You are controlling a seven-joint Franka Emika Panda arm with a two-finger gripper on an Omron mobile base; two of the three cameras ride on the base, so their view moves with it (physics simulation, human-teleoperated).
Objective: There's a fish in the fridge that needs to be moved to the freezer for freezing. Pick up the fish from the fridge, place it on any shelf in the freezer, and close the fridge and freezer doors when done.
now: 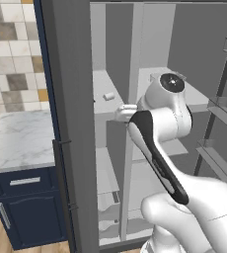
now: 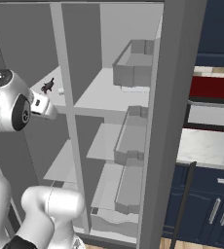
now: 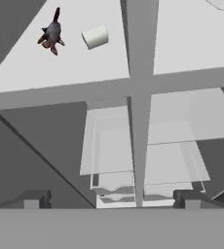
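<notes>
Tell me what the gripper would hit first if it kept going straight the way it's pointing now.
Probably the vertical divider between the two sections, which runs down the middle of the hand view, around the stacked white drawers below the shelf. The gripper is aimed below the fish. Depth is uncertain.

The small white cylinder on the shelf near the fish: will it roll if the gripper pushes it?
Probably yes. The cylinder lies on its side on a flat white shelf, with nothing touching it, so a sideways nudge would likely send it rolling. It looks small and probably light. The fish lies close beside it, so it might get bumped.
</notes>
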